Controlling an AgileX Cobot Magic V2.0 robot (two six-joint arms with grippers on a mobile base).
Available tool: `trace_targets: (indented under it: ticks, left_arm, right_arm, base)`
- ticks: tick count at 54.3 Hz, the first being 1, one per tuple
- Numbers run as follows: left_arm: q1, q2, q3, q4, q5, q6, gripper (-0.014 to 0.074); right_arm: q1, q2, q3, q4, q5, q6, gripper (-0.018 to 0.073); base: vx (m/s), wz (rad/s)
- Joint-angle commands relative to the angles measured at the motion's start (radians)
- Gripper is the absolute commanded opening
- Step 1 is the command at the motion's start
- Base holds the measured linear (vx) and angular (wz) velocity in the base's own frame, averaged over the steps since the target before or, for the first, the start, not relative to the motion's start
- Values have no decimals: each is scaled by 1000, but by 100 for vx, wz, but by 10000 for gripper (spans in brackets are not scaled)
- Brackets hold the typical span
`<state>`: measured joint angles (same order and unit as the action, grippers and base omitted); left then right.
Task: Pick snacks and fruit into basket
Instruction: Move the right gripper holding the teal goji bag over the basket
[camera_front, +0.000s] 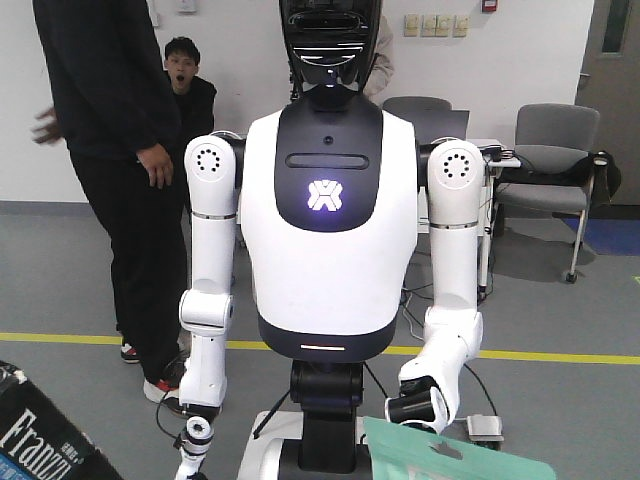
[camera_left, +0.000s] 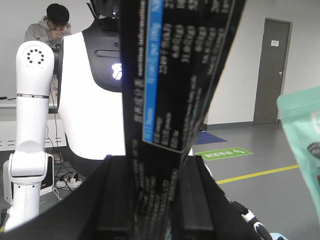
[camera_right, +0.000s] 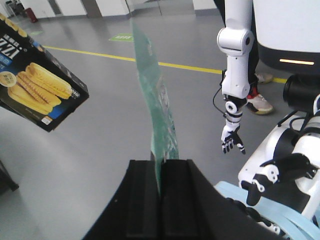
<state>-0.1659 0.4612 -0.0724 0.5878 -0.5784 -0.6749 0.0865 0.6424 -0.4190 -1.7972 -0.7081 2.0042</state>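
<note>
At the left, the black packet (camera_front: 40, 435) lettered "Franzz" pokes into the front view's lower left corner, tilted, with only one corner showing. The left wrist view shows more: the left gripper (camera_left: 155, 167) is clamped on the packet's lower end, dark fingers (camera_left: 116, 195) pressing both faces. The packet's long axis rises from the jaws and leans slightly right, printed back toward the camera. That wrist looks out roughly level at the white humanoid robot (camera_front: 320, 200) standing across the floor. Only the right wrist view shows the packet's front (camera_right: 37, 87), with pictured yellow snacks, hanging in the air at far left and slanted. To the right, the mint-green pouch (camera_front: 450, 455) enters the front view's bottom edge as a flat slab. In the right wrist view it stands edge-on (camera_right: 159, 105), long axis upright and leaning left, with the right gripper (camera_right: 160, 165) closed tight on its bottom edge and aimed slightly down over the grey floor. The pale-blue basket (camera_right: 295, 225) appears only there, low at the right, just beside the gripper.
</note>
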Motion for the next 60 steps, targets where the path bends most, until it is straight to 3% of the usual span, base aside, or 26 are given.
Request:
trace_targets:
  ticks: [1, 13, 41, 60]
  left_arm:
    - [-5, 4, -27, -39, -82, -6, 0]
    - [-5, 4, -27, -39, -83, -6, 0]
    - [-5, 4, -27, -39, -95, -6, 0]
    - [-5, 4, -27, -39, -94, -4, 0]
  right_arm:
    - [-3, 46, -34, 17, -28, -52, -8]
    - [-3, 133, -34, 17, -121, -198, -8]
    - [-3, 284, -34, 34, -120, -452, -8]
    - [-3, 368, -34, 166, -171, -754, -8]
  base:
    - [0, 0]
    - [0, 0]
    - [0, 0]
    - [0, 0]
